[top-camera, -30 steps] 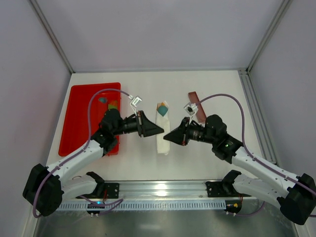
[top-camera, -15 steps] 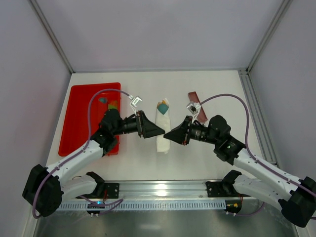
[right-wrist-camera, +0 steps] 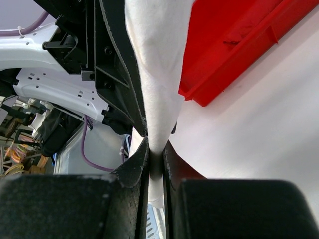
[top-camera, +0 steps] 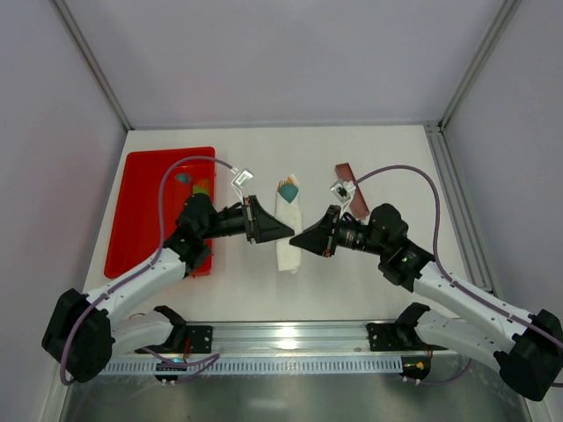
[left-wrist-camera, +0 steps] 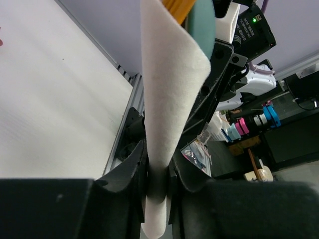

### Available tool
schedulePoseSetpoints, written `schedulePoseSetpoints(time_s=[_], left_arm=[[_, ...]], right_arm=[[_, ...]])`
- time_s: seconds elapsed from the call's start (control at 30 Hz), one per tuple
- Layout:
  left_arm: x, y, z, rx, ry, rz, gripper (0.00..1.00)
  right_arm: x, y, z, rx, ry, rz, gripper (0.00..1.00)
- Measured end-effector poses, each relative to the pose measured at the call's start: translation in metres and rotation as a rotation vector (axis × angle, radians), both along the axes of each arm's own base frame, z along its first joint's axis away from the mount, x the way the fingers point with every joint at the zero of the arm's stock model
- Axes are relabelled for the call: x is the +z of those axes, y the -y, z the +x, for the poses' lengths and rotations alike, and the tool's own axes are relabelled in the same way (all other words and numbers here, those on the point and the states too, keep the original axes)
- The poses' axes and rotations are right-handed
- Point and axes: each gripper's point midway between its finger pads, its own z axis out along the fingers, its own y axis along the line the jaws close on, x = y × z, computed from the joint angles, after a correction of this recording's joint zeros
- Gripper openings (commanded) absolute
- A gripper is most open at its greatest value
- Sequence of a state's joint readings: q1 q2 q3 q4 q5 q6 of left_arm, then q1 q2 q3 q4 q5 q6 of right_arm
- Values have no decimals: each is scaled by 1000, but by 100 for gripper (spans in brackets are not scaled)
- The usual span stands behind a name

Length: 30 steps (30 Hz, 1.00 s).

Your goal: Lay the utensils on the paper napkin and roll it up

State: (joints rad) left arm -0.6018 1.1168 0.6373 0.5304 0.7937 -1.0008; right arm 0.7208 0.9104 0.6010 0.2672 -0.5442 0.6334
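Observation:
The paper napkin [top-camera: 286, 230] is a short white roll held in the air above the middle of the table, with the orange-tan tips of the utensils [top-camera: 284, 186] and a teal piece sticking out of its far end. My left gripper [top-camera: 283, 233] is shut on the roll from the left, and my right gripper [top-camera: 297, 242] is shut on it from the right. In the left wrist view the napkin [left-wrist-camera: 169, 99] runs up from my left gripper [left-wrist-camera: 158, 174], with an orange utensil [left-wrist-camera: 177, 6] at the top. In the right wrist view the napkin [right-wrist-camera: 157, 64] is pinched in my right gripper [right-wrist-camera: 155, 159].
A red tray [top-camera: 145, 211] lies at the left with small teal and orange pieces [top-camera: 201, 186] at its far end; it also shows in the right wrist view [right-wrist-camera: 234, 45]. A flat reddish-brown bar [top-camera: 350, 189] lies behind the right wrist.
Both grippers, still shut on the napkin roll, have lifted it slightly. The right arm has hardly moved sideways.

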Motion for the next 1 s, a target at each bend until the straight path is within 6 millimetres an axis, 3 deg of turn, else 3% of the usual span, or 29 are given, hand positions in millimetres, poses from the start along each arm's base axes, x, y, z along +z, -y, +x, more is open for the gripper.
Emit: schedulePoseSetpoints(time_s=[0.13, 0.4, 0.53, 0.7, 0.8, 0.9, 1.0], left_arm=[[0, 0, -1, -7, 3, -1, 1], [-9, 1, 3, 0, -22, 24, 0], [-13, -2, 13, 20, -53, 91, 0], [17, -28, 54, 107, 44, 182, 0], [31, -63, 91, 182, 114, 228, 0], [20, -105, 133, 265, 87, 303, 0], [-13, -147, 174, 350, -4, 411, 0]], right_arm=[[-2, -1, 1, -1, -10, -3, 5], [-8, 2, 3, -26, -27, -27, 35], [-11, 14, 3, -66, -23, -57, 41], [4, 31, 0, -114, 26, -42, 43], [12, 38, -5, -125, 55, -29, 43], [16, 44, -9, -130, 77, -25, 43], [20, 48, -14, -132, 97, -21, 43]])
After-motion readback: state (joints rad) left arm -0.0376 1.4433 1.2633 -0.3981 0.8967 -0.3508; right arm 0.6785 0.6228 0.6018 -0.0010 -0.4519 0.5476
